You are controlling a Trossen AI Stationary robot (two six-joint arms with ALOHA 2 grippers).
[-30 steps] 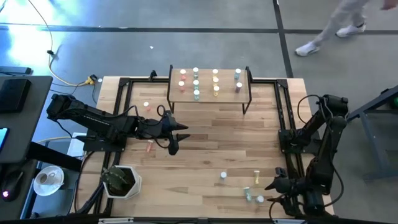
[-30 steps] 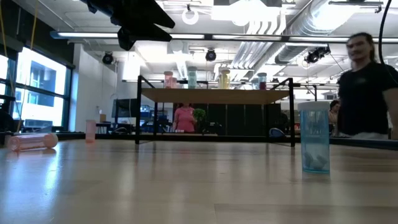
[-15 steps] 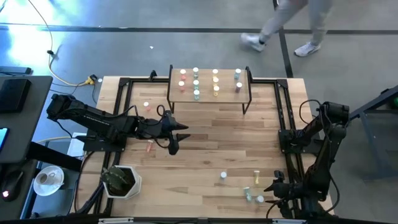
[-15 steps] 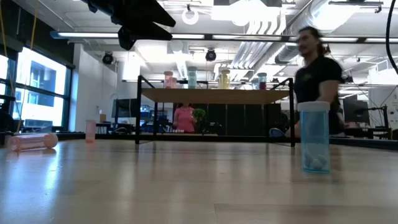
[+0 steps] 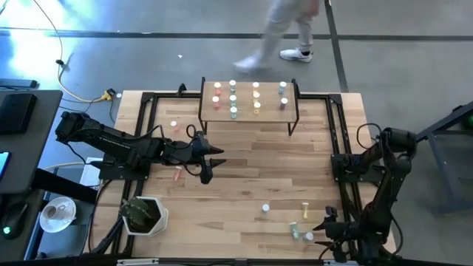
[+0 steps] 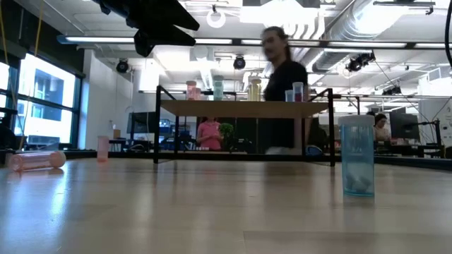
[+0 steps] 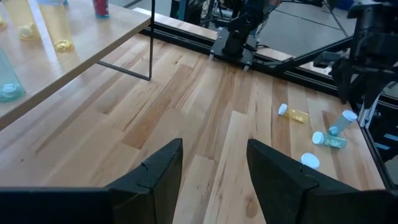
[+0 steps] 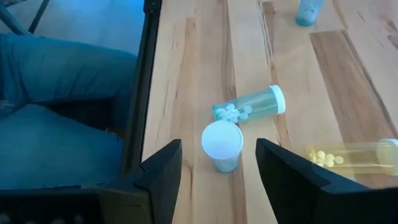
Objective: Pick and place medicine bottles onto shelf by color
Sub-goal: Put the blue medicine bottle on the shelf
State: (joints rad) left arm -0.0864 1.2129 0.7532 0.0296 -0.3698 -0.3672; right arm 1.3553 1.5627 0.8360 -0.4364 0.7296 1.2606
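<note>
My right tool (image 8: 214,163), fingers apart and empty, hangs over an upright green bottle (image 8: 222,145) near the surface's front corner; a fallen green bottle (image 8: 250,104) lies just beside. Closing carelessly, I may topple it. My left tool (image 7: 212,171), apart and empty, waits mid-surface near the shelf (image 5: 247,112).

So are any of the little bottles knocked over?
Yes. Near the right gripper, a green bottle and a yellow bottle lie on their sides on the table, beside one bottle standing upright. A pink bottle also lies tipped over near the left arm. Nothing looks spilled.
</note>
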